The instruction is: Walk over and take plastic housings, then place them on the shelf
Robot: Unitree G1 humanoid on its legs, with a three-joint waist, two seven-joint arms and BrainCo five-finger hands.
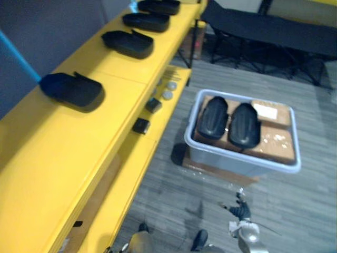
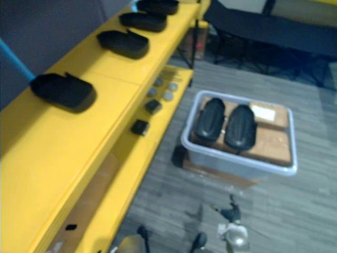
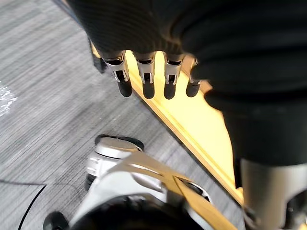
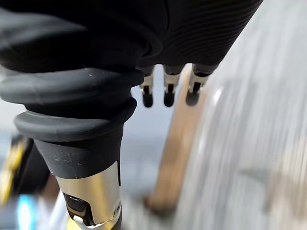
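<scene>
Grey floor (image 3: 43,110) below: left hand (image 3: 146,76) hangs loose-fingered, empty; right hand (image 4: 168,91) seemingly likewise.

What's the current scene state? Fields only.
shelf: yellow, two levels
shelf housings: four, black, in a row on the top level
bin: grey, low beside the shelf
bin housings: two, black, side by side on brown boxes
small parts: on the lower level
left hand: open, empty, over the floor by the shelf edge
right hand: open, empty
</scene>
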